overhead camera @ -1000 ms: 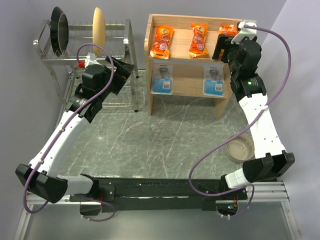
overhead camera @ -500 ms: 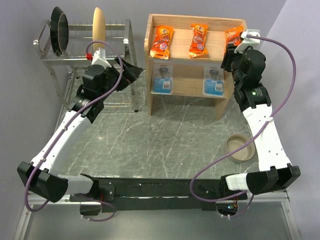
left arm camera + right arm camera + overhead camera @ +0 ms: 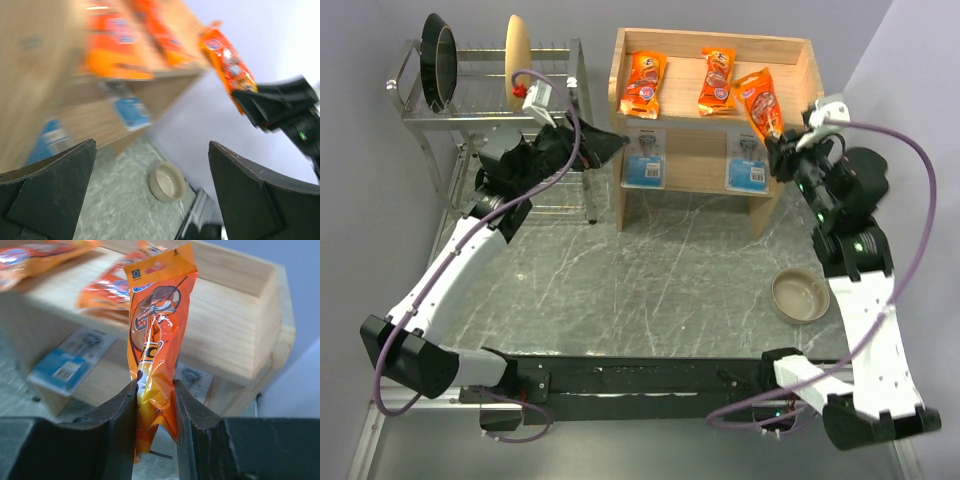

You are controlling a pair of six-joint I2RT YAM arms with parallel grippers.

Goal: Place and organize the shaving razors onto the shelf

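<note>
Orange packets (image 3: pixel 645 83) (two) and both blue cards (image 3: pixel 645 157) lie on the shelf (image 3: pixel 720 38); right tool (image 3: pixel 155 386) pinches the third packet (image 3: pixel 758 100), upper right, unplaced; left tool (image 3: pixel 151 145) spread.

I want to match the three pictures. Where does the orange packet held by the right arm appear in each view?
Top external: the orange packet is at upper right, tilted, at the right end of the shelf.
Left wrist: the packet is at upper right, right of the blurred shelf.
Right wrist: the packet is in the centre, upright between the fingers.
Shared landmark: the shelf.
</note>
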